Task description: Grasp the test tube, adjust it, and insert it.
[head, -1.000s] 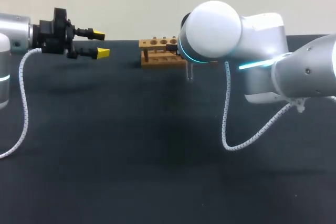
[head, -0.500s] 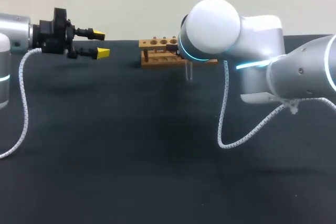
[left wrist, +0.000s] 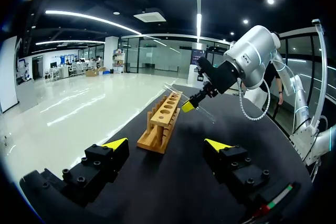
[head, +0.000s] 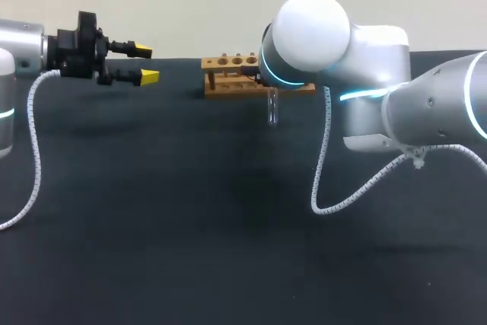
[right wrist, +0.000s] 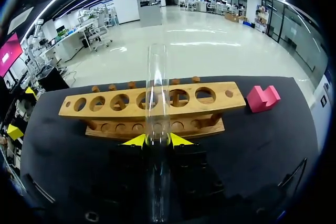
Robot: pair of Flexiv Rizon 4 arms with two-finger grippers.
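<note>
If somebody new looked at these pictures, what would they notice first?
A clear glass test tube is pinched between the yellow tips of the right gripper, with a wooden rack full of holes just ahead. A bright pink block sits by the rack's end. The left gripper hangs open, well apart from the rack.

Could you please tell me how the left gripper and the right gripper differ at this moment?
The left gripper is open and empty; the right gripper is shut on the test tube. The left gripper sits well away from the wooden rack; the right gripper is close to it, with the rack just ahead. Both are two-fingered with yellow tips.
</note>
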